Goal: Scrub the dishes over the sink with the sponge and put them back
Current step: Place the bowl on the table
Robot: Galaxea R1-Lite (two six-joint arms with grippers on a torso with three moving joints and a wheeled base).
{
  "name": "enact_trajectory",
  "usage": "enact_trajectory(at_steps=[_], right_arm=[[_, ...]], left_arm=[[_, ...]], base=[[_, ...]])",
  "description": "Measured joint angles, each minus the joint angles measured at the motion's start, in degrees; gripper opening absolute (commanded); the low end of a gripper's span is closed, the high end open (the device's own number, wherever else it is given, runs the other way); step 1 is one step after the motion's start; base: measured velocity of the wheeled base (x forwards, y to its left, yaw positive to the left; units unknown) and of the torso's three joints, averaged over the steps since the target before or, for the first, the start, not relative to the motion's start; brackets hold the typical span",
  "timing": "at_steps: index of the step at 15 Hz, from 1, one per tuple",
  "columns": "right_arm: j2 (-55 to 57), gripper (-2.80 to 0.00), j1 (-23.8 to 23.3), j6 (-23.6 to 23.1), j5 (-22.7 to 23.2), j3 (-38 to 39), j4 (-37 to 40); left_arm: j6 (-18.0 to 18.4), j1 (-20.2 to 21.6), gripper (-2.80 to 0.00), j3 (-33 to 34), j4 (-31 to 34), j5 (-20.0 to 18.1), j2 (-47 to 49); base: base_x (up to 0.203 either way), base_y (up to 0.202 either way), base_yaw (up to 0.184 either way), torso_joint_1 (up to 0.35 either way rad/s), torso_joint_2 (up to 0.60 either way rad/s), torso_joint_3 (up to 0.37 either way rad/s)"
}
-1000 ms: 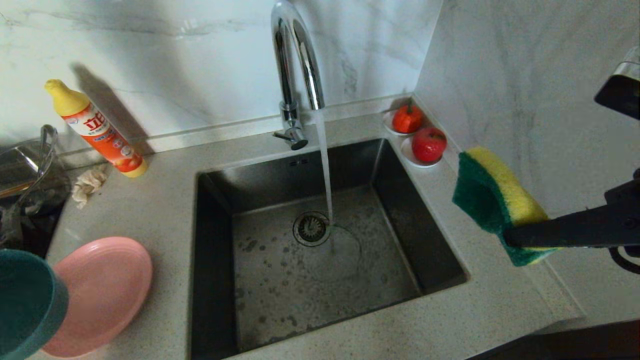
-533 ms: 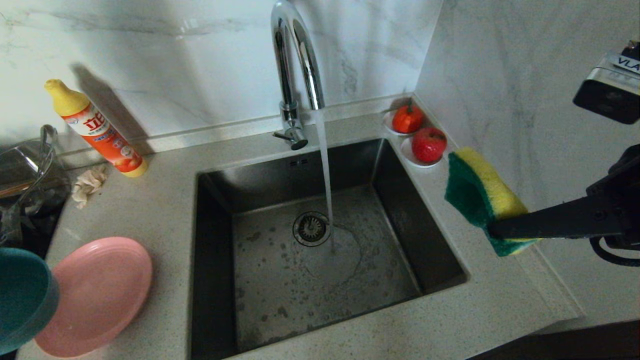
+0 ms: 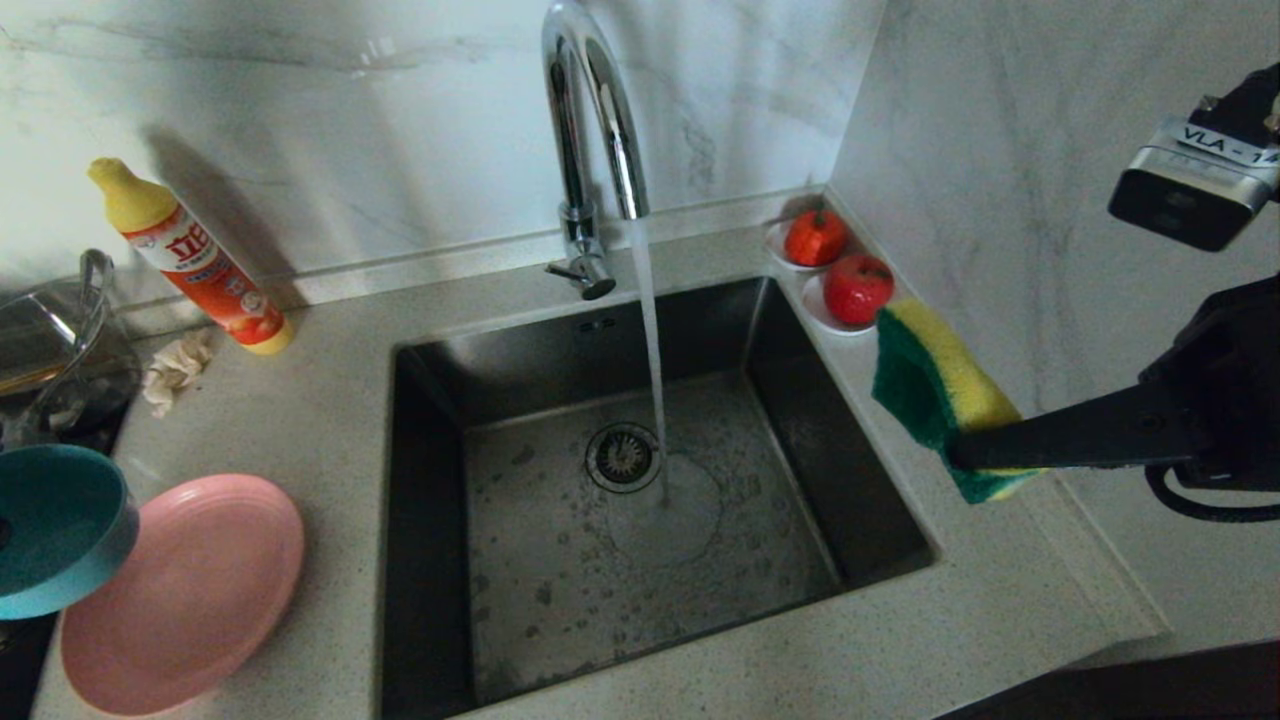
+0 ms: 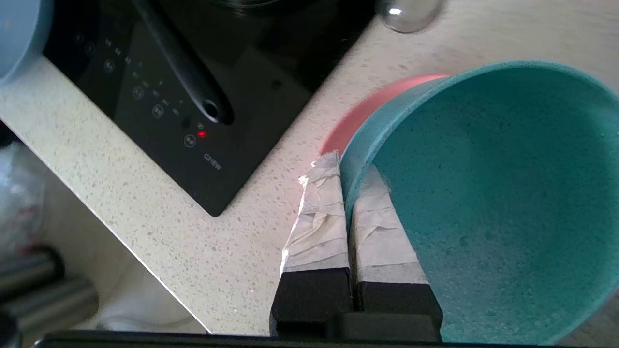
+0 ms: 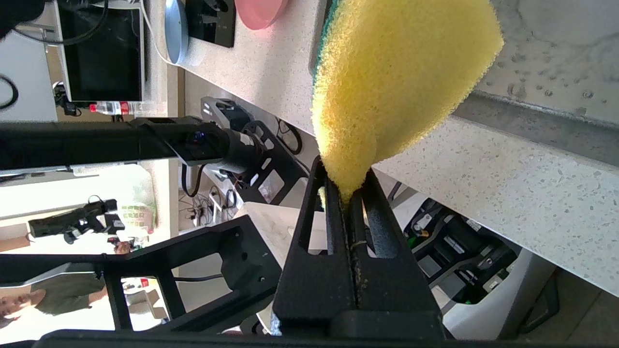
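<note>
Left gripper (image 4: 346,166): pinching rim of teal bowl (image 3: 55,525), lifted over pink plate (image 3: 185,595) on desk (image 3: 310,420). Right gripper (image 5: 346,193): clamped on sponge (image 3: 935,395), held beside sink (image 3: 640,490). Tap (image 3: 590,130) running into sink.

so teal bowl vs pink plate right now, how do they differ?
The teal bowl is deep and small; the pink plate is wide and shallow. The bowl is lifted and tilted, its rim pinched in the left gripper; the plate lies flat on the counter, untouched. The bowl overlaps the plate's left edge in the head view. Both are round and left of the sink.
</note>
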Motion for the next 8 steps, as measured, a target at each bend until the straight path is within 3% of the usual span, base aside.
enact_trajectory(at_steps=[4,8], right_arm=[[0.21,-2.8,-0.07,-0.02,0.0,0.38,-0.09],[0.22,-2.8,-0.1,-0.02,-0.02,0.5,-0.09]], left_arm=[[0.04,3.83,-2.8,-0.94,-1.85,-1.47,4.31],[0.36,7.5,-2.8,-1.04,-5.33,-6.77,7.74]], base=[[0.0,0.0,0.0,0.0,0.0,0.0],[0.0,0.0,0.0,0.0,0.0,0.0]])
